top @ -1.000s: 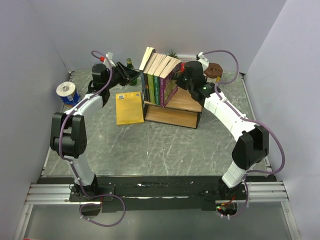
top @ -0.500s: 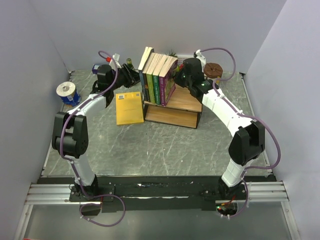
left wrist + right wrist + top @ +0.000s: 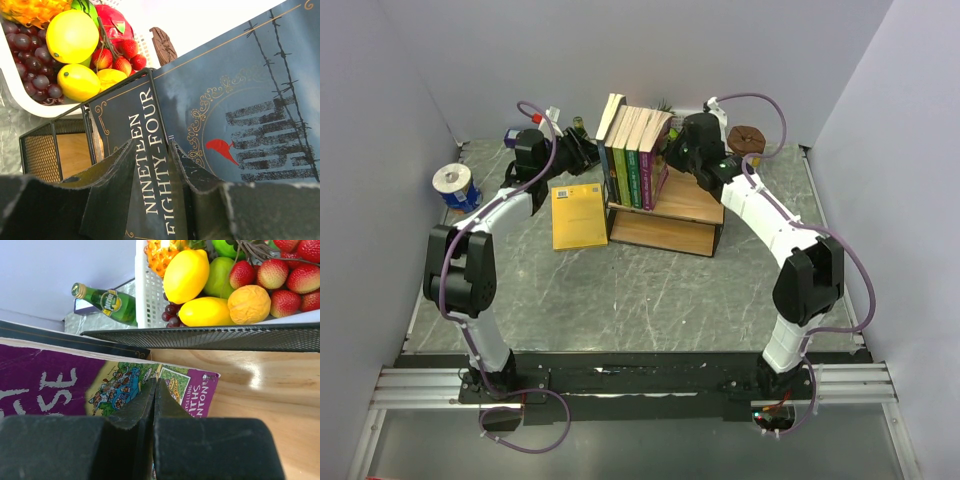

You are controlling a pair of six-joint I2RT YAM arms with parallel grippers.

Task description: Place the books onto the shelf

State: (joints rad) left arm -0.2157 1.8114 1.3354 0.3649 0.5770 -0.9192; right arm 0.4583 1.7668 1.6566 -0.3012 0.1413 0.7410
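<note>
The thin paperbacks point(image 3: 635, 150) stand upright in a row on the top board of the small two-tier rack of light wood and thin black metal point(image 3: 675, 225), upper middle of the overhead view. Dark blue is at the left end, then greens, then purple at the right, and the leftmost tilts left at its top; one more, a flat yellow paperback point(image 3: 578, 215), lies face down on the grey marbled table point(image 3: 620, 290) just left of the rack, not on it.

My left claw point(image 3: 152, 162) is at the left end of the row; its jaws stand partway apart with nothing between them. The dark blue cover point(image 3: 240, 100) fills the wrist view right behind the tips — whether they touch it I cannot tell; a black bar of the rack crosses that cover.

My right claw point(image 3: 154, 395) is at the right end of the row; its jaws are pressed fully together, holding nothing, the tips at the purple cartoon cover point(image 3: 50, 385) — the pale board runs off to the right of the frame.

Beyond the rack sits a white plastic basket point(image 3: 145, 290) of fruit point(image 3: 187, 275); a green glass bottle point(image 3: 107, 302) shows at the upper left of the right wrist view.
</note>
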